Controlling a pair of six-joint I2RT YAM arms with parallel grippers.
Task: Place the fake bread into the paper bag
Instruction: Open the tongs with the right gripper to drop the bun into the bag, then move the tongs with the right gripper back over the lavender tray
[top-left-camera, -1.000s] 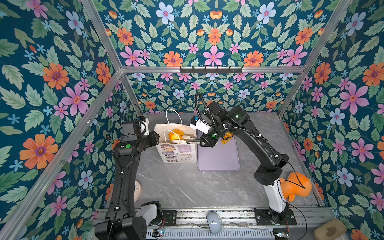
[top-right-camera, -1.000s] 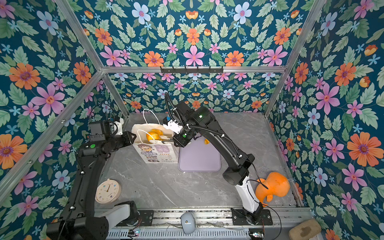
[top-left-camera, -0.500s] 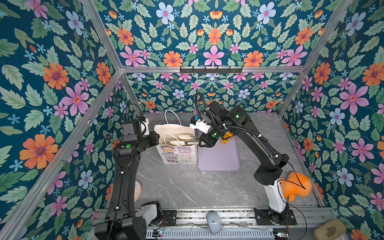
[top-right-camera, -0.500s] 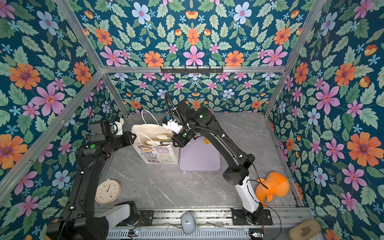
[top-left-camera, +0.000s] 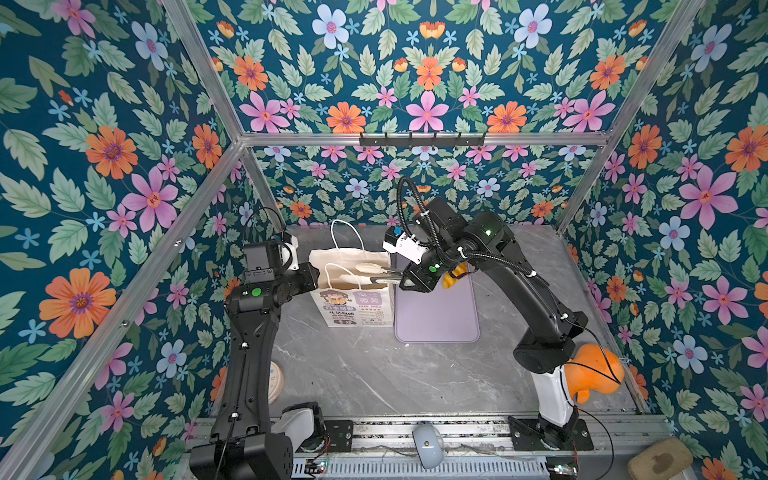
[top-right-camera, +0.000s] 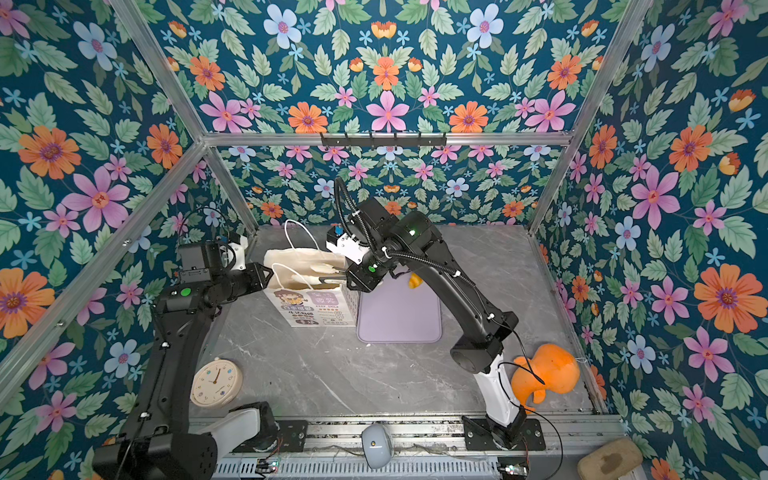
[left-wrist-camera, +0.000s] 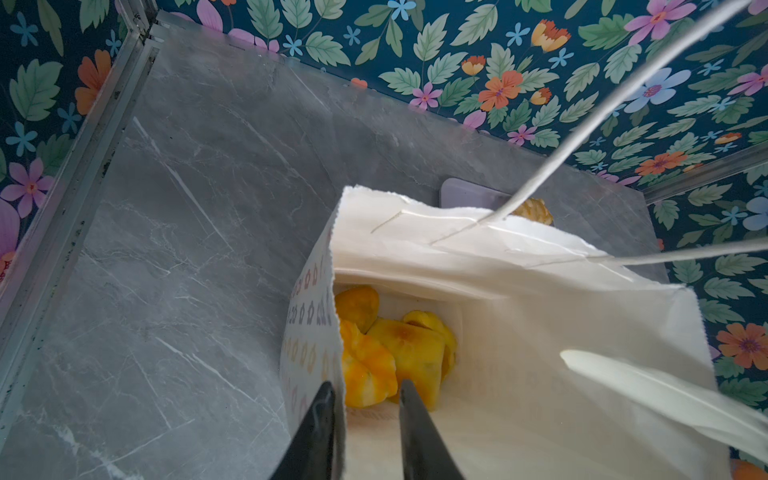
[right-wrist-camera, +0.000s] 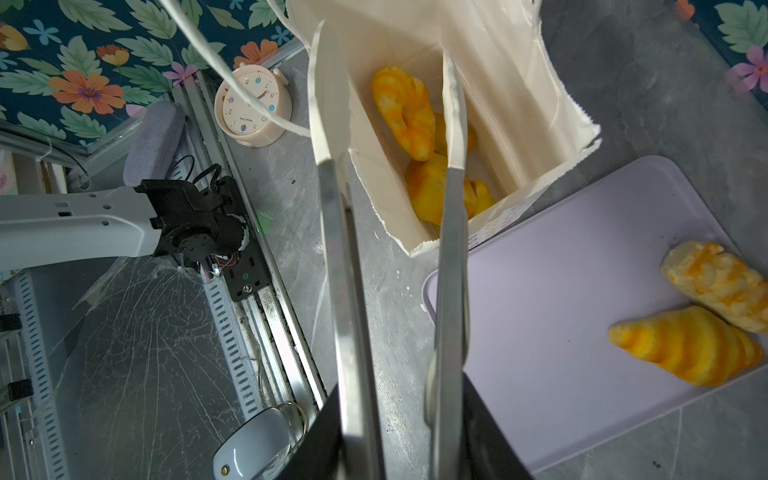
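The white paper bag (top-left-camera: 353, 307) (top-right-camera: 309, 309) stands upright left of the lilac tray (top-left-camera: 436, 316). Several fake breads (left-wrist-camera: 386, 349) (right-wrist-camera: 405, 108) lie at its bottom. A croissant (right-wrist-camera: 690, 349) and a crumbed roll (right-wrist-camera: 719, 282) rest on the tray (right-wrist-camera: 561, 311); in both top views my right arm hides most of them, leaving an orange bit (top-left-camera: 455, 274) (top-right-camera: 414, 280). My right gripper (top-left-camera: 406, 280) (right-wrist-camera: 382, 41) hangs open and empty over the bag's mouth. My left gripper (top-left-camera: 313, 276) (left-wrist-camera: 365, 386) is open, with one finger on each side of the bag's left wall.
A cream clock (top-right-camera: 216, 382) (right-wrist-camera: 253, 108) lies by the left arm's base. An orange plush lump (top-left-camera: 594, 370) sits at the front right corner. A grey mouse (top-left-camera: 428, 446) rests on the front rail, a brown sponge (top-left-camera: 660, 459) outside it. Floral walls enclose three sides.
A second ago an orange bread showed between my right gripper's fingers at the bag's mouth; now the fingers are empty and the bread is inside. The left arm has not moved.
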